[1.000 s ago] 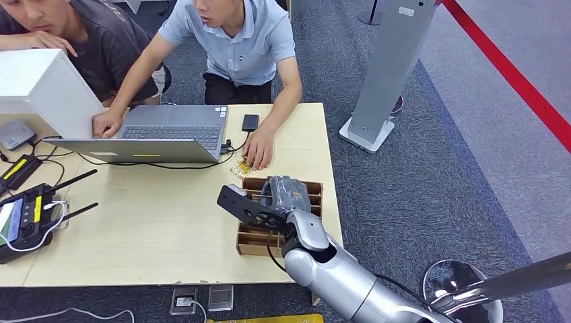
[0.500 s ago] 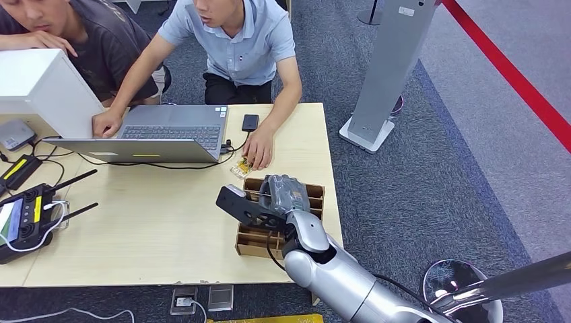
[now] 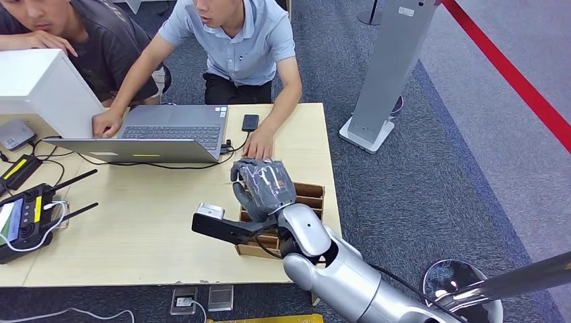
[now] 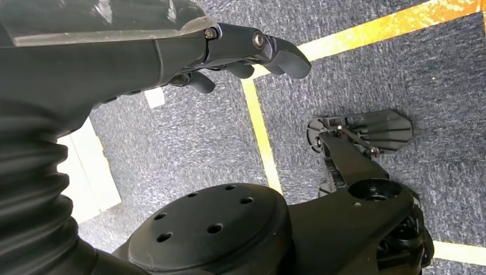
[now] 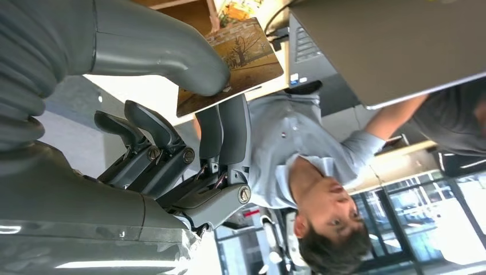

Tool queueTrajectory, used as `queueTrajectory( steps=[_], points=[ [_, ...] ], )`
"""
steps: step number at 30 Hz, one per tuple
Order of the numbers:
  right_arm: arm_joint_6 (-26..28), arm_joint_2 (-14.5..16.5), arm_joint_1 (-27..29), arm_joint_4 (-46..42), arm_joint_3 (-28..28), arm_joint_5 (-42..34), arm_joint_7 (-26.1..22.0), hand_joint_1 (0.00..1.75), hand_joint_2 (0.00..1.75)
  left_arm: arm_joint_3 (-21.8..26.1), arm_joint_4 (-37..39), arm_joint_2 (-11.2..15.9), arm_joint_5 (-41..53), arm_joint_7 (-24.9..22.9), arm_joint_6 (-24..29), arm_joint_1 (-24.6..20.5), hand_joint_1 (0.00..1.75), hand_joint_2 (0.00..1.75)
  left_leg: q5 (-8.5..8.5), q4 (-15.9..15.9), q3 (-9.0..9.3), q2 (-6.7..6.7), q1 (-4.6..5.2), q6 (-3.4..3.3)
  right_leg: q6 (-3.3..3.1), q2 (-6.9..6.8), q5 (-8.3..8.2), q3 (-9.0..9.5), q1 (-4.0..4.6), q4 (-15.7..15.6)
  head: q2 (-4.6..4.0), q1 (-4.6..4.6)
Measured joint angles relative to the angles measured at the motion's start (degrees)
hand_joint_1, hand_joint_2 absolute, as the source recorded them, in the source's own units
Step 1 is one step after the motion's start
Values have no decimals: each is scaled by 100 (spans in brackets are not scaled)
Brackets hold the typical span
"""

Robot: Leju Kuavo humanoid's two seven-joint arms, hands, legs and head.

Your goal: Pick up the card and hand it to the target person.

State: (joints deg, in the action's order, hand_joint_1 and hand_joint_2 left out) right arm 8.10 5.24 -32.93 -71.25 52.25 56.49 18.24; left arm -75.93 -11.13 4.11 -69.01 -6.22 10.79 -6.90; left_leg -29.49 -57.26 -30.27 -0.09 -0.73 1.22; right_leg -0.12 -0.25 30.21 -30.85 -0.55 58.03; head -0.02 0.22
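Note:
The card (image 5: 235, 60), printed with a brown tree picture, is pinched between the thumb and fingers (image 5: 229, 129) of my right hand (image 3: 264, 185). That hand is raised above the wooden slotted box (image 3: 308, 195) at the table's near right. It sits just short of the hand (image 3: 259, 145) that the person in the light blue shirt (image 3: 246, 40) rests on the table. In the head view my hand hides the card. My left hand (image 4: 229, 51) hangs over the carpet floor, fingers loosely apart and holding nothing.
An open laptop (image 3: 172, 131) and a small black cabled box lie between the person and my hand. A second person (image 3: 101, 40) leans in at far left behind a white box (image 3: 40, 87). A controller (image 3: 27, 215) with cables lies left. A grey stand (image 3: 387, 67) rises right of the table.
My right hand has risen out of the wooden box with the card and turned, moving a little toward the person. The people have stayed put.

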Motion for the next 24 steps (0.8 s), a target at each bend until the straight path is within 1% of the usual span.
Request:
queueTrajectory(
  steps=[5, 9, 13, 17, 21, 24],
  points=[
    [-208, -37, -155, -181, 152, 436, -346, 175, 175, 0, 0, 0, 3, 47, -20, -1, 0, 175, 0, 0, -1, 0, 0, 0, 0, 0, 0, -1, 0, 0, 0, 1],
    [-215, -54, -427, -242, 207, 538, -348, 175, 175, 0, 0, 0, 34, 59, -55, -2, 0, 175, 0, 0, 0, 0, 0, 0, 0, 0, 0, 0, 0, 0, 0, 0],
    [-157, -54, -878, -55, 204, 514, -340, 175, 175, -5, 0, 0, 85, 43, -72, -18, 0, 175, 2, 0, 0, 0, 0, -2, 2, 0, -2, 0, 0, 0, 0, 1],
    [54, 8, -1432, 565, 204, 462, -342, 175, 175, -41, 0, 0, 121, 22, -92, -65, 0, 175, 4, 0, -2, -1, 0, -4, 4, 0, -6, 1, 0, 1, 0, 3],
    [145, 183, -2016, 1545, 228, 342, -444, 175, 175, -74, 0, 1, 142, 26, -104, -121, 0, 175, 5, 0, -3, -3, 0, -3, 3, -2, -7, 0, 0, 3, 0, 1],
    [161, 332, -2299, 2207, 266, 317, -514, 175, 175, -90, 0, 2, 160, 29, -104, -150, 0, 175, 5, 0, -4, -3, 0, -3, 3, -3, -6, -1, 0, 3, 0, -2]
  ],
)
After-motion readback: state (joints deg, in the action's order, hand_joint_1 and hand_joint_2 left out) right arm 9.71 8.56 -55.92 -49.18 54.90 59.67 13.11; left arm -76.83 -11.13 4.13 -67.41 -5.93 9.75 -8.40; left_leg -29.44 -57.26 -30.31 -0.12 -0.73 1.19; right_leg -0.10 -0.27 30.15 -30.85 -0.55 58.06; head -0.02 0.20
